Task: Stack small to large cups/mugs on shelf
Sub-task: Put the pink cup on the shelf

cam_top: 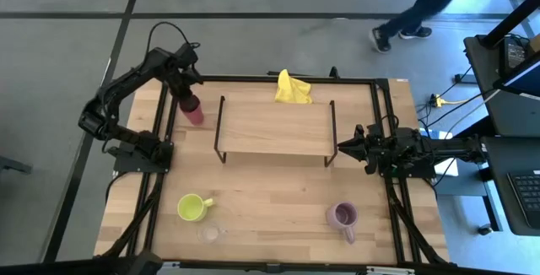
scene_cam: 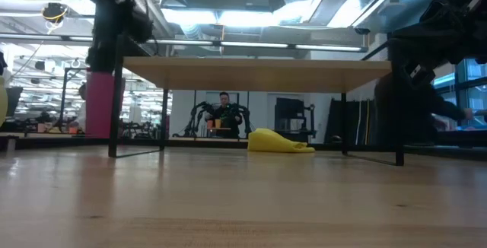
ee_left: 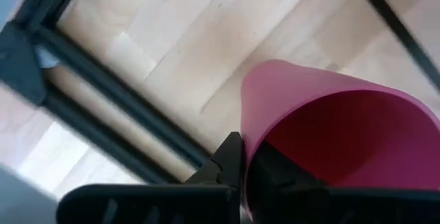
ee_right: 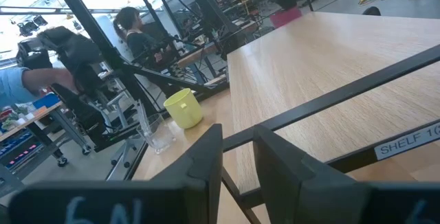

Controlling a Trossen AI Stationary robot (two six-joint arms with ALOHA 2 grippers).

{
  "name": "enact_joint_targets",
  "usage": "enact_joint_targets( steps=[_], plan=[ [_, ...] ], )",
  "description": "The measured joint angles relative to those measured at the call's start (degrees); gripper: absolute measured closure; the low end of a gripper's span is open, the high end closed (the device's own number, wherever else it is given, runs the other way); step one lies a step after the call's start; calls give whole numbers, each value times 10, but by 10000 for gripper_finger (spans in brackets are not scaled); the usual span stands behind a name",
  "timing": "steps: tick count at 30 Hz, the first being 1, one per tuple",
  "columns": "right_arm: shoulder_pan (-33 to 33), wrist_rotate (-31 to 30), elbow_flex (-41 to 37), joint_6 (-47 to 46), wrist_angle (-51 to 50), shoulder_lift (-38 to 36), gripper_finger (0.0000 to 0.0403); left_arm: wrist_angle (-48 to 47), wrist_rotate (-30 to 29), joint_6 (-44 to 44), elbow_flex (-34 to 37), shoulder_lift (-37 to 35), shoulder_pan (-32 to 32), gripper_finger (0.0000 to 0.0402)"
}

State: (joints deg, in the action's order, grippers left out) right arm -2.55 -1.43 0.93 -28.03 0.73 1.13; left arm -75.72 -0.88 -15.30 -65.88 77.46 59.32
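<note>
The left gripper (cam_top: 190, 95) is pinching the rim of the red cup (cam_top: 194, 109), one finger (ee_left: 230, 161) outside the wall and one inside, holding it off the table (cam_top: 278, 199) just beside the left end frame of the shelf (cam_top: 274, 125). The right gripper (cam_top: 345, 146) is waiting at the shelf's right end, fingers (ee_right: 206, 157) apparently standing slightly apart. The yellow-green mug (cam_top: 192, 207) and clear glass (cam_top: 209, 234) are sitting near the front left edge, the lilac mug (cam_top: 342, 217) front right. A yellow cloth (cam_top: 292, 88) is lying behind the shelf.
</note>
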Motion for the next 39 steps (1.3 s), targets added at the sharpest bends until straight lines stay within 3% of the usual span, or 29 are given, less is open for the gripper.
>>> enact_joint_targets(
  steps=[6, 9, 12, 14, 23, 28, 36, 39],
  plan=[
    [0, 0, 0, 0, 0, 0, 318, -139, -10, 100, -173, -11, -49, 400],
    [0, 0, 0, 0, 0, 0, 318, -138, -4, 163, -249, -13, -93, 400],
    [0, 0, 0, 0, 0, 0, 318, -146, 50, 214, -304, -19, -153, 400],
    [0, 0, 0, 0, 0, 0, 318, -141, 46, 247, -335, -19, -201, 401],
    [0, 0, 0, 0, 0, 0, 318, -144, 28, 382, -371, -12, -380, 401],
    [0, 0, 0, 0, 0, 0, 318, -146, 1, 420, -393, 48, -483, 401],
    [0, 0, 0, 0, 0, 0, 318, -141, -22, 357, -559, 190, -476, 401],
    [0, 0, 0, 0, 0, 0, 318, -142, 25, 351, -562, 203, -449, 401]
  ],
)
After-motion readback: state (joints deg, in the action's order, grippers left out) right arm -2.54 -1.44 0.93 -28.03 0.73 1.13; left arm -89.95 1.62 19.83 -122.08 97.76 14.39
